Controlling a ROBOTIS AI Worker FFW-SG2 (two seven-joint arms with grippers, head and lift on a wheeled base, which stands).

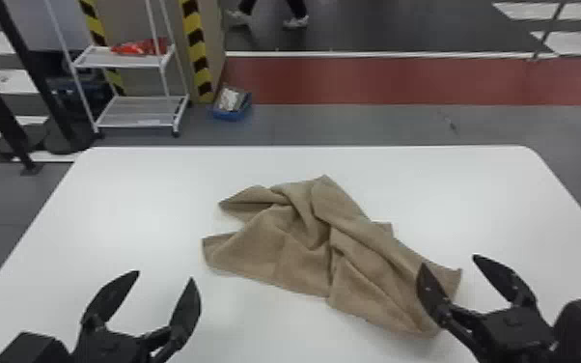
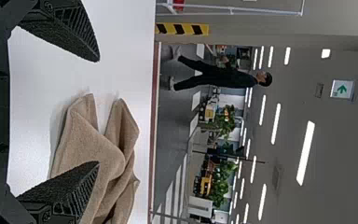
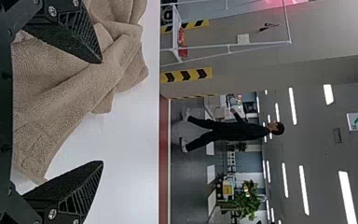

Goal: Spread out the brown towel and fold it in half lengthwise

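Head view: brown towel (image 1: 275, 251), roomy table (image 1: 255, 163) margin beyond its far edge.

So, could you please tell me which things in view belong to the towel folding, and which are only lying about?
For the job:
- brown towel, crumpled
- white table under it
- left claw, open
- right claw, open, by the towel's right end

Lying about, behind the table:
- white rack
- red item on its upper shelf
- blue container on the floor
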